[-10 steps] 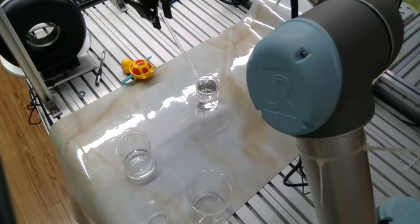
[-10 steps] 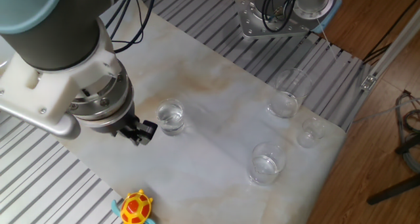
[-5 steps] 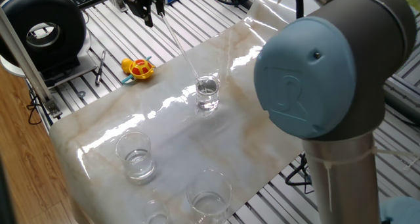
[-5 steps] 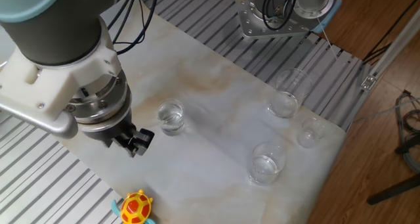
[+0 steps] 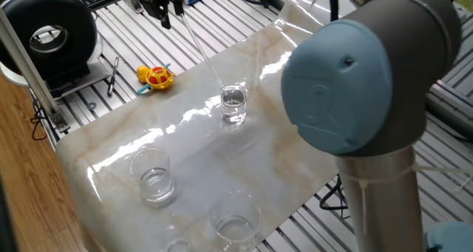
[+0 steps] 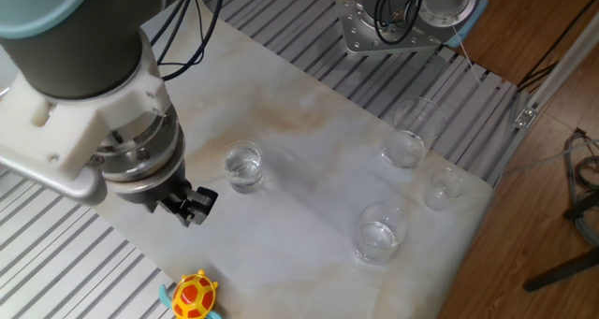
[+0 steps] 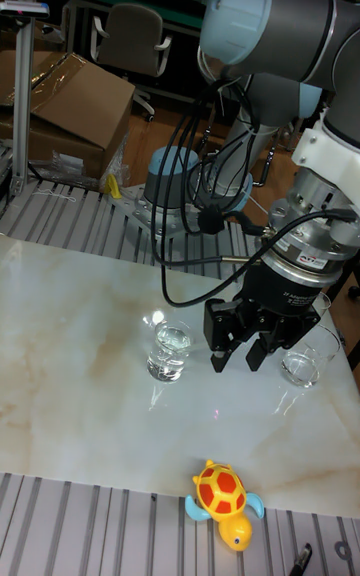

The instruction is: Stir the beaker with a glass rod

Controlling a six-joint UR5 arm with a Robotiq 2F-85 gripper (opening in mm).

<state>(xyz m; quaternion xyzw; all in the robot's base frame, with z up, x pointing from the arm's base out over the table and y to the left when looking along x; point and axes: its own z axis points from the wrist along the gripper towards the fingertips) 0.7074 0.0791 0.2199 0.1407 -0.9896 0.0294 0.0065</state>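
The beaker is a small clear glass holding clear liquid, standing mid-table on the marble sheet; it also shows in the other fixed view and the tall view. The glass rod is a thin transparent stick that slants from the gripper down into the beaker's mouth. My gripper is up and to the left of the beaker, half open at the rod's top end. In the other views the gripper hangs beside the beaker, and the rod is too faint to make out there.
A yellow turtle toy lies near the table edge. Wider glass beakers stand at the near end. A black round device sits off the sheet. The arm's blue-capped joint fills the right foreground.
The gripper has shifted slightly away from the beaker. The rod's lower end stays in the beaker. The arm's joint swung a little.
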